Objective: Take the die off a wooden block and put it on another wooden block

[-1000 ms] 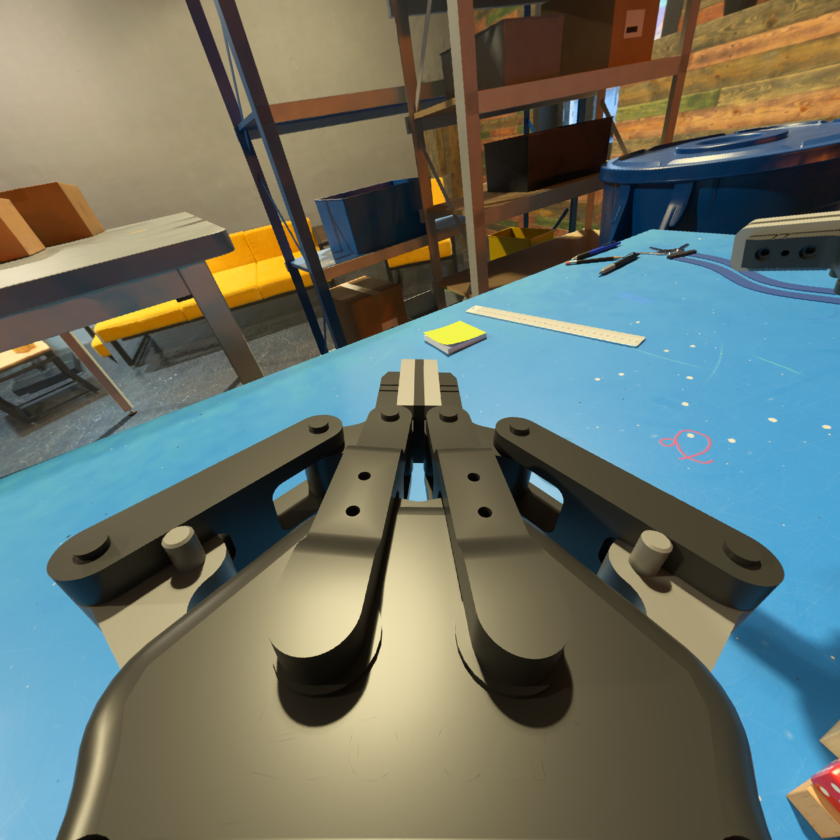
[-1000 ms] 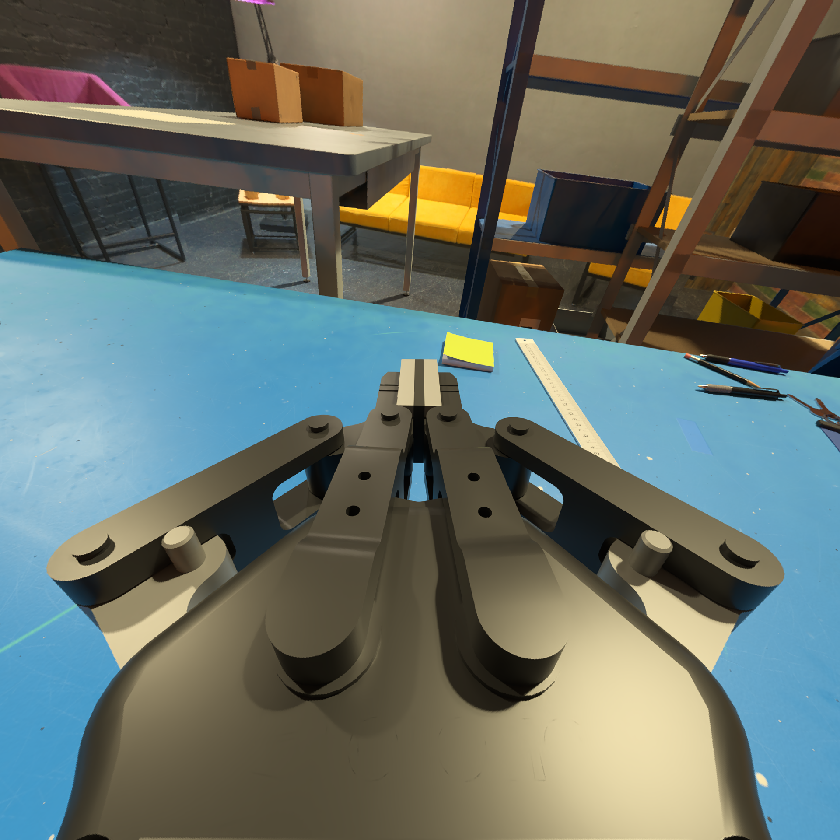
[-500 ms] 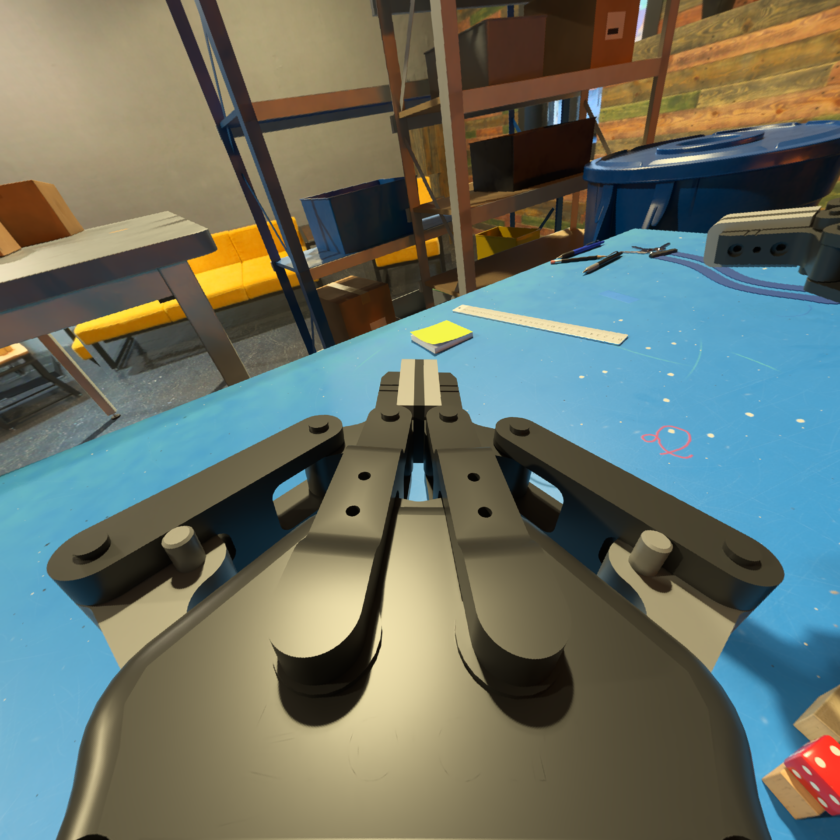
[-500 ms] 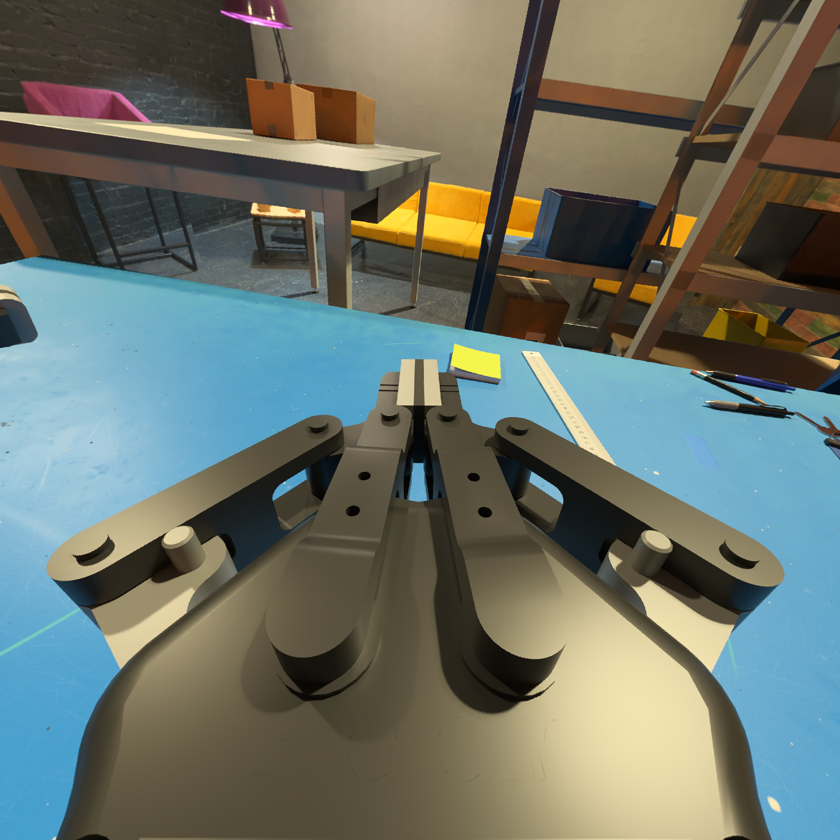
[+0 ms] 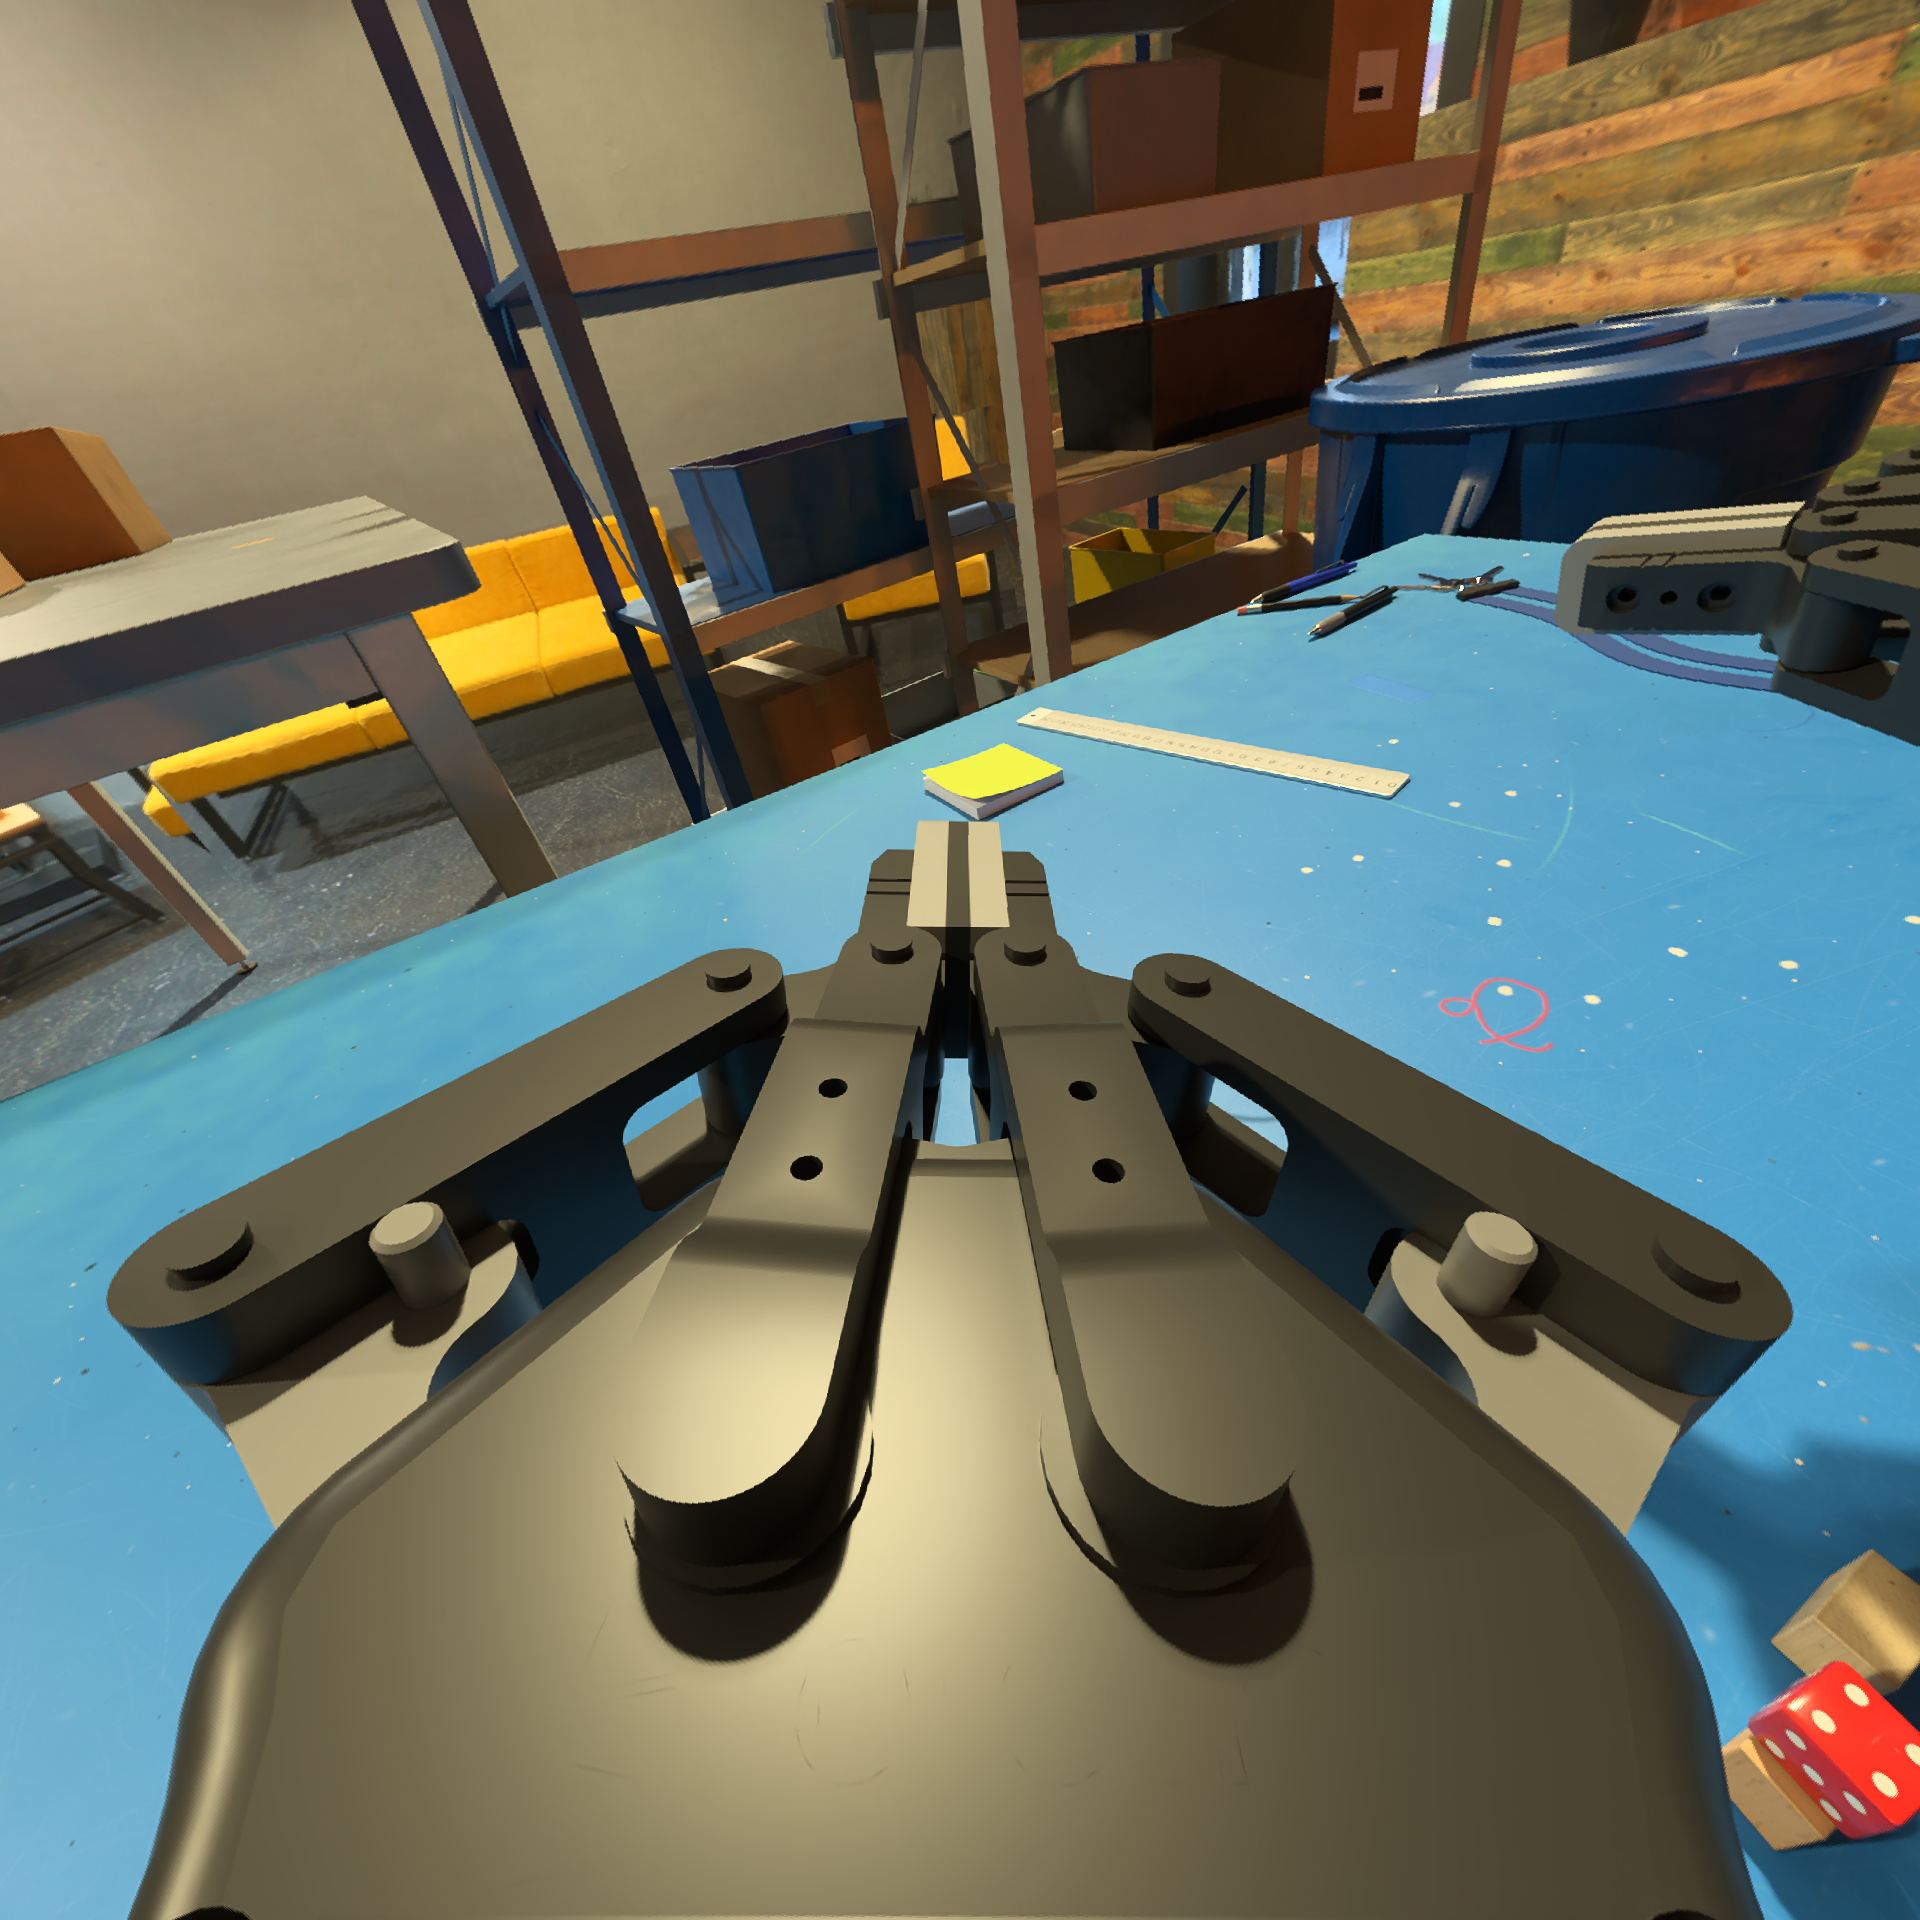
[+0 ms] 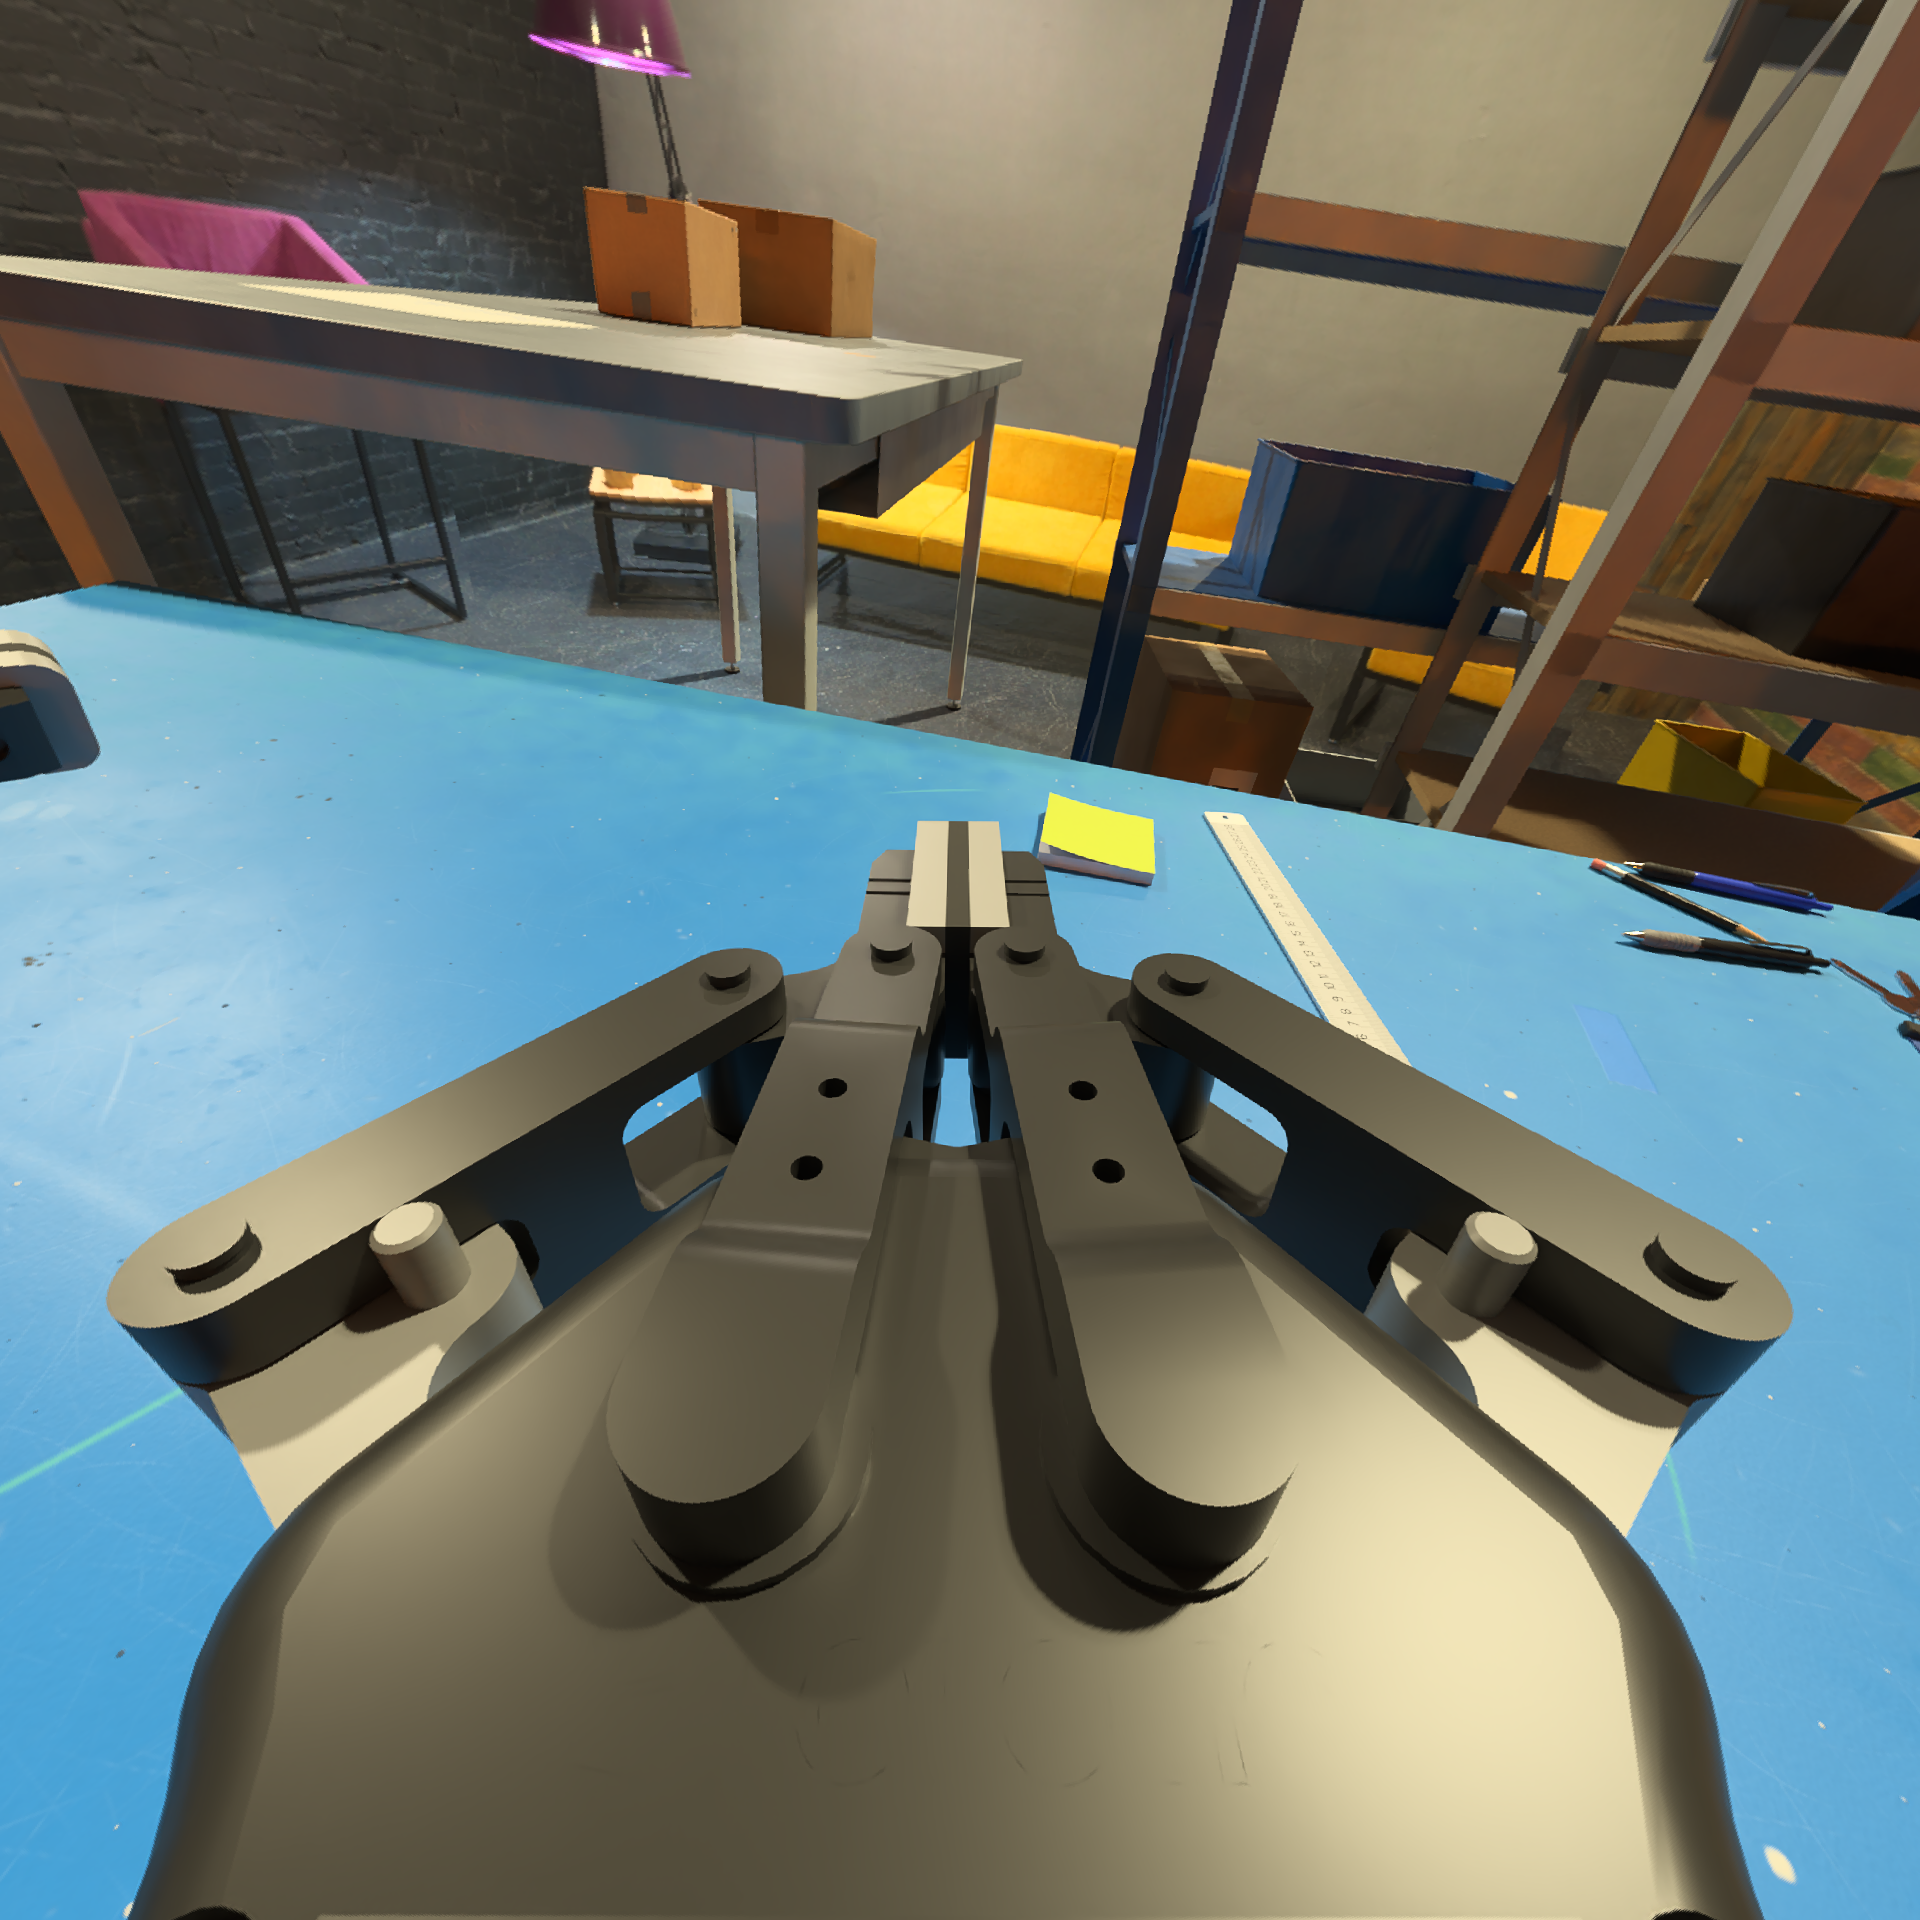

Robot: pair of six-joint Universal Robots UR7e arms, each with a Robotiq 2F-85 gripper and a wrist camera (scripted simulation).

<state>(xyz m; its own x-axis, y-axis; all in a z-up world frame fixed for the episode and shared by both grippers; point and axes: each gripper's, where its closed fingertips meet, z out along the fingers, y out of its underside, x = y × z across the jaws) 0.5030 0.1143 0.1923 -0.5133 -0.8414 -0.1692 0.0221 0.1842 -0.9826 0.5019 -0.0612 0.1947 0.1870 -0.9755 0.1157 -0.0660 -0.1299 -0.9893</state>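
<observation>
In the left wrist view a red die point(image 5: 1841, 1764) with white dots sits on a wooden block point(image 5: 1766, 1797) at the bottom right edge. A second wooden block point(image 5: 1847, 1626) lies just behind it. My left gripper point(image 5: 958, 873) is shut and empty, held above the blue table point(image 5: 1558, 1091), ahead and to the left of the die. My right gripper point(image 6: 958, 873) is shut and empty above the table; it also shows in the left wrist view point(image 5: 1683, 592) at the far right. The die and blocks are out of the right wrist view.
A yellow notepad point(image 5: 992, 777) and a ruler point(image 5: 1216, 750) lie near the table's far edge, with pens point(image 5: 1320, 608) and keys point(image 5: 1465, 584) farther right. A red scribble point(image 5: 1501, 1013) marks the table. Shelving, a blue bin and a grey table stand beyond.
Both wrist views have shifted: the left gripper moved so the die and blocks came further into view at its lower right. The right gripper came further into the left view. Both stayed shut.
</observation>
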